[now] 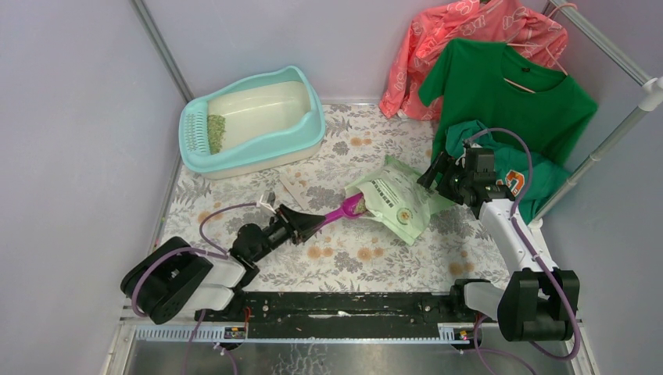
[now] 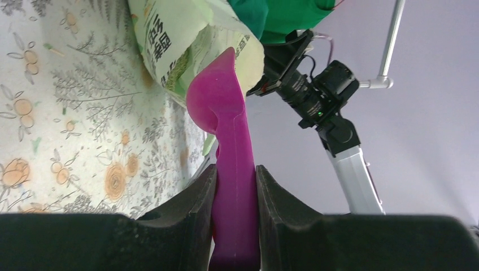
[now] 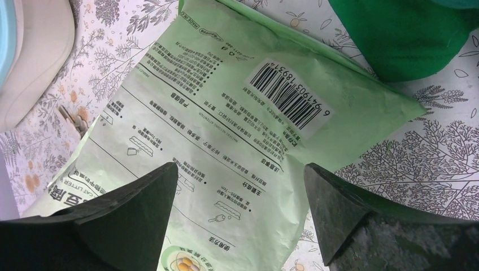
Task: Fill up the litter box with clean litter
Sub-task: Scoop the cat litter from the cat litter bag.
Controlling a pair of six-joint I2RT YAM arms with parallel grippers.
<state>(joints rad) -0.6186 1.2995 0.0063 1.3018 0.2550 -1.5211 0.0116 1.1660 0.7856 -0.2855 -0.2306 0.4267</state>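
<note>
1. Status. The left fingers (image 2: pixel 192 203) are closed narrowly on the handle of the scoop (image 2: pixel 223 107), whose bowl sits at the mouth of the bag (image 1: pixel 403 199). The right fingers (image 3: pixel 141 209) stand wide above the bag's printed face and hold nothing. The litter box (image 1: pixel 313 129) sits at the far left of the surface (image 1: pixel 352 266), well apart from the bag. Only a small patch of litter (image 1: pixel 216 133) lies in it, beside the grate, and the rest of the basin is bare. The scoop is loaded with some litter.

2. Bag shift. The bag lies flat and unrestrained. A push from the scoop is likely to slide it or fold the mouth shut, giving a poor fill.

3. Scoop rotation. The grip is on the handle only, with the load at the far end. A full bowl may twist between the pads and tip out.

4. Spill in transit. The carry to the box is long, so any tilt or jerk would scatter granules on the patterned surface, where they would be hard to spot.

5. Rim strike. The box wall is raised. A low approach could knock the scoop or shove the box.

6. Snagging. The right arm sits close to the hanging green shirt (image 1: pixel 500 94), so cable or cloth could catch if it moves.
</note>
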